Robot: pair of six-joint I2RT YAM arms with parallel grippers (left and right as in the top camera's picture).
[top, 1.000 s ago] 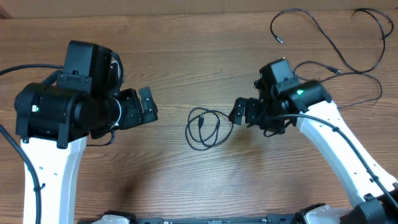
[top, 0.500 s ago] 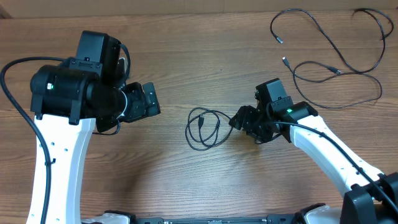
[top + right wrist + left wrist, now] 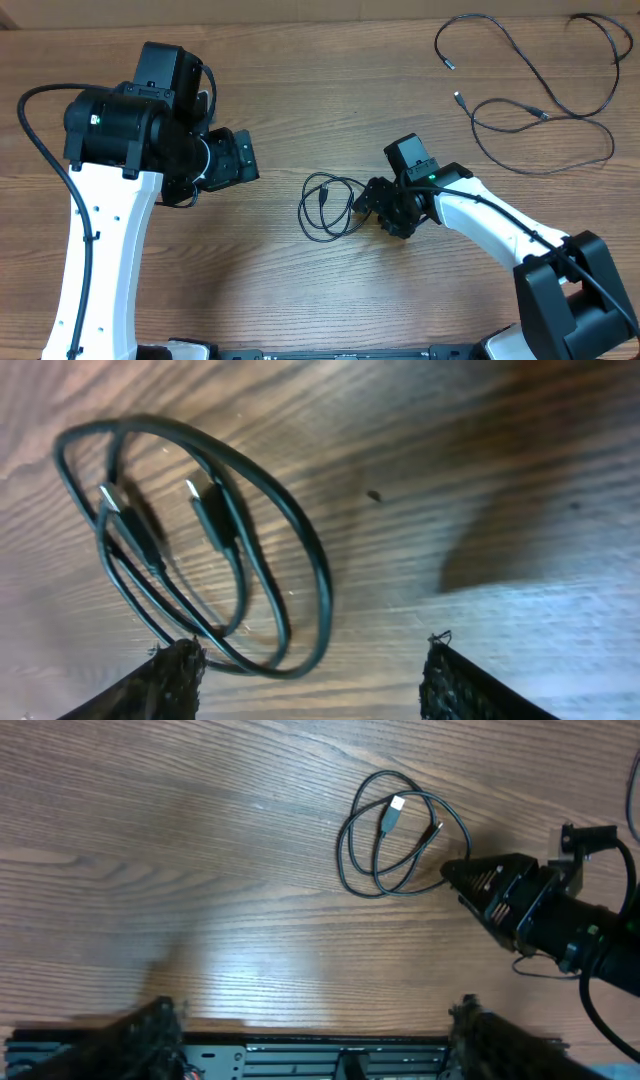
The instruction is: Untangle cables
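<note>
1. We see our right tool [image 3: 358, 203] low over the desk [image 3: 300, 300]. Its two fingers are spread wide and hold nothing.
2. The small coil of black cable [image 3: 326, 197] lies flat on the desk, just in front of that tool. Its edge is right by one fingertip [image 3: 175, 675]. We cannot tell if they touch.
3. Our left tool [image 3: 245, 162] is spread wide too, and it is empty. The coil lies well ahead of it.
4. More loose cables [image 3: 541, 115] lie far behind the right tool.
</note>
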